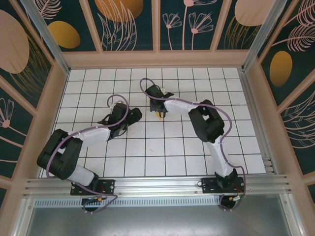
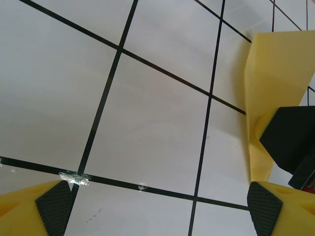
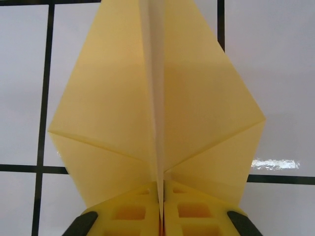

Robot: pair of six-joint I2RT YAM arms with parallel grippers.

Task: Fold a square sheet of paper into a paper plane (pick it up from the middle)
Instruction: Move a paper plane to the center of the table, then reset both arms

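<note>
The right gripper is clamping its yellow fingers together on the centre crease of the pale-yellow folded paper plane. It is holding the plane near the middle of the white, black-gridded tabletop, slightly toward the far edge. From the right wrist, the plane's long axis is running straight away from the fingers, with a wing spreading out to each side of the crease. Whether the paper is resting on the tiles or hanging just above them is unclear. The left gripper is hovering low over bare tiles with its black-padded fingers standing wide apart and gripping nothing. The plane is lying just to its right. The left arm is reaching in bent from the near left corner and seems best placed to take the near wing.
</note>
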